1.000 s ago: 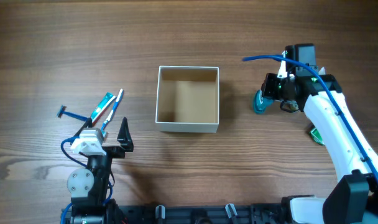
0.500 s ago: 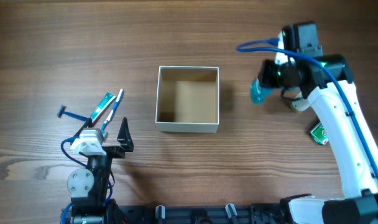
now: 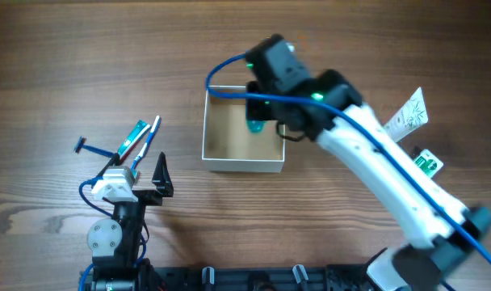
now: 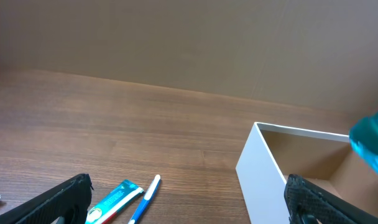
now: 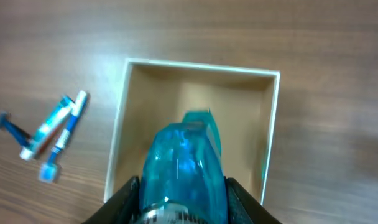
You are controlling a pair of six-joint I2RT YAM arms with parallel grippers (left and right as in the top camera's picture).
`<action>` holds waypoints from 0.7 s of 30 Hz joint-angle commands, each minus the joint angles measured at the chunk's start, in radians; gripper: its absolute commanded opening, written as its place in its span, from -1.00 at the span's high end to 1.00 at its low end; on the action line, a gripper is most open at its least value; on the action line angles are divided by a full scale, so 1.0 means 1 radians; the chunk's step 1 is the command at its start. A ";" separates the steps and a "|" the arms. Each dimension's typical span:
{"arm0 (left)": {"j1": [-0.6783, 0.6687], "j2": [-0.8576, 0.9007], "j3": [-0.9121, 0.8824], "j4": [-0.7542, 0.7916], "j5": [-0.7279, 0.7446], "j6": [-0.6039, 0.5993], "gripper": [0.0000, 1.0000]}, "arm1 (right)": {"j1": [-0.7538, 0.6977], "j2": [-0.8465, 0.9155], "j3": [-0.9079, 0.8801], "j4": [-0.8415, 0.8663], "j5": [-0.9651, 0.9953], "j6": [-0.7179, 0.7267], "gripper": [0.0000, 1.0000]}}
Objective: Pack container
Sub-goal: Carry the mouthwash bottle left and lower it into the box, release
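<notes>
Teal translucent bottle, pinched at its lower body between the fingers of the right claw, which is clenched on it; its narrow end points ahead, over the open box. Next out, the container: a square shallow box with white walls and a tan cardboard floor, standing on the wooden worktop with nothing visible inside. From overhead the bottle hangs within the box outline, towards its right wall; how high it is above the floor cannot be told. Hazards, as judged: let go too high, the bottle could bounce, roll against a wall or tip out over the low rim; brought down off-centre, bottle or fingers could catch the right wall and push the light box across the worktop; laid slantwise, it would probably take room the remaining items need. Beyond the box on the left lie a blue-and-white toothpaste tube, a slim white stick with a blue end, likely a toothbrush, and a small blue razor. The left claw rests near them with fingers spread wide, grasping nothing, well apart from the container. Right of the box lie a white tapered object and a green packet, partly under the arm.
</notes>
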 commanded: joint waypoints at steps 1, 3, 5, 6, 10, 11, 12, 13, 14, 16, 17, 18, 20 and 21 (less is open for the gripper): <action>0.005 -0.007 -0.009 0.001 -0.014 -0.010 -0.99 | 0.021 0.120 0.132 -0.012 0.006 0.049 0.92; 0.005 -0.007 -0.009 0.001 -0.013 -0.010 -1.00 | 0.021 0.180 0.144 0.014 -0.009 0.047 0.91; 0.005 -0.007 -0.009 0.001 -0.013 -0.010 -1.00 | 0.021 0.224 0.145 0.074 -0.008 0.037 0.91; 0.005 -0.007 -0.009 0.001 -0.013 -0.010 -1.00 | 0.021 0.241 0.145 0.096 -0.008 0.038 0.91; 0.005 -0.007 -0.009 0.002 -0.012 -0.011 -0.99 | 0.019 0.288 0.145 0.152 -0.005 0.040 0.91; 0.005 -0.007 -0.009 0.002 -0.009 -0.010 -1.00 | 0.019 0.298 0.145 0.157 -0.004 0.053 0.91; 0.005 -0.007 -0.009 0.002 -0.005 -0.011 -0.99 | 0.018 0.310 0.145 0.160 -0.005 0.075 0.91; 0.005 -0.007 -0.009 0.002 -0.005 -0.010 -1.00 | 0.018 0.321 0.145 0.162 -0.005 0.083 0.91; 0.005 -0.007 -0.009 0.002 -0.005 -0.010 -1.00 | 0.018 0.332 0.145 0.166 -0.005 0.084 0.91; 0.005 -0.007 -0.009 0.002 -0.005 -0.011 -0.99 | 0.018 0.343 0.145 0.176 -0.005 0.083 0.91; 0.005 -0.007 -0.009 0.002 -0.005 -0.010 -1.00 | 0.018 0.347 0.145 0.185 -0.005 0.083 0.91; 0.005 -0.007 -0.009 0.002 -0.005 -0.010 -0.99 | 0.018 0.350 0.145 0.193 -0.005 0.083 0.91; 0.005 -0.007 -0.009 0.002 -0.005 -0.011 -0.99 | 0.018 0.363 0.145 0.210 -0.005 0.082 0.91; 0.005 -0.007 -0.009 0.002 -0.005 -0.011 -1.00 | 0.018 0.367 0.145 0.214 -0.005 0.082 0.91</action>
